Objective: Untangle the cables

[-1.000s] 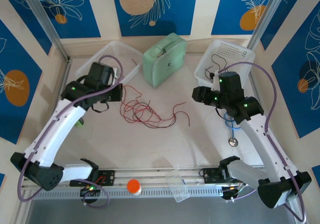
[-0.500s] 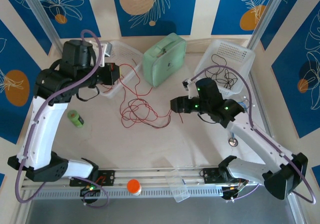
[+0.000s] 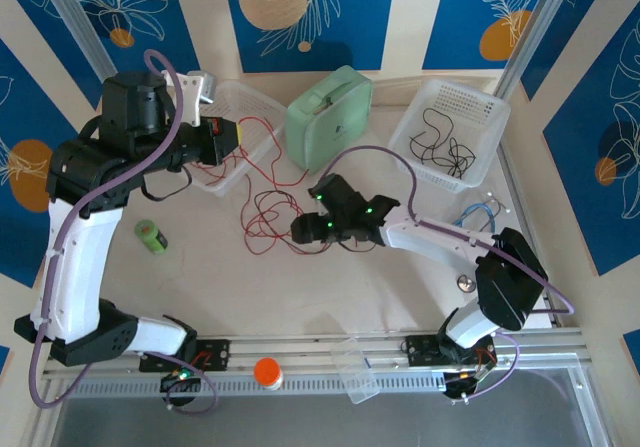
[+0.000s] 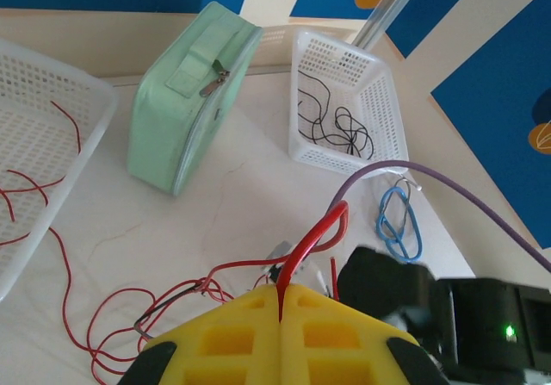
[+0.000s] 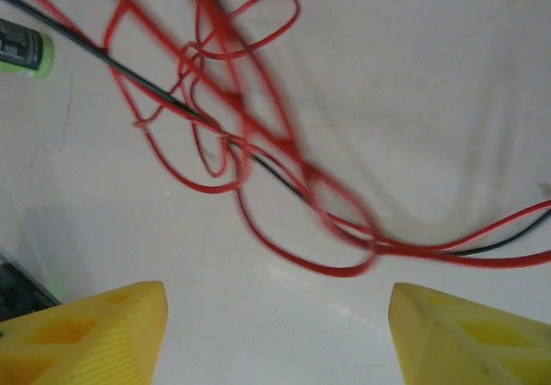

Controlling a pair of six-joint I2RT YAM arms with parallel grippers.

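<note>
A tangle of red cables lies mid-table, with a thin black wire running through it. My left gripper is raised beside the left basket and is shut on one red cable, which rises in a loop from between the yellow fingers of that gripper. My right gripper reaches across to the tangle's right edge. It hangs open, low over the table, and its fingers stand wide apart with the red loops just beyond them. Black cables lie in the right basket.
A mint green case stands at the back between the baskets. A blue stethoscope lies at the right, a green battery at the left. An orange-capped object and a clear cup sit on the front rail.
My left arm rose and drew back toward the left basket, pulling a red cable up. My right arm swung from the right basket to the middle, over the tangle.
</note>
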